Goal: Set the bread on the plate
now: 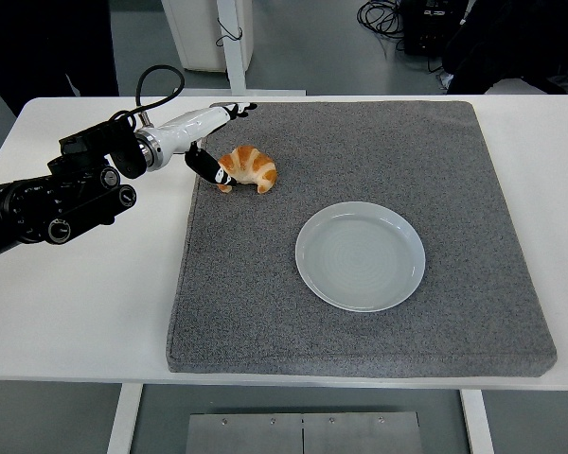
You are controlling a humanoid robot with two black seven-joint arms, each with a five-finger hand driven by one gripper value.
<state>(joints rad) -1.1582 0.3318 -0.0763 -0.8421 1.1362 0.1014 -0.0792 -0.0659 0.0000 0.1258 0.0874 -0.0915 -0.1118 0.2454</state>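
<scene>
Left arm point(57, 199) is seen coming in from the left edge, black housing low over the white table point(76, 284), white forearm section angled toward the far-left part of the grey foam mat point(265, 312).

Left hand point(208, 142) is positioned at the mat's far-left corner area. Fingers are spread, nothing is clamped: the thumb point(208, 168) is pointed down and is touching the left end of the bread, while the other fingers point(239, 111) are extended above and behind it, apart from the thumb. No closed grasp is shown; contact by those fingers can't be confirmed.

Bread point(249, 168), a croissant, is lying flat on the mat in its far-left quarter, curved with both ends pointing toward the near edge. Its left end is partly hidden by the thumb. It is not lifted; the underside is seen resting on the foam.

Plate point(360, 255), pale and round, is sitting flat on the mat near the middle, to the right of the bread and nearer the camera. It is well apart from the bread, with bare mat between them. Nothing is on it.

The mat covers most of the table's right and centre; a white strip of table is left bare along the left side and the near edge.

Right arm is not seen anywhere.

Cables point(383, 14) are visible on the floor past the table's far edge, top right.
</scene>
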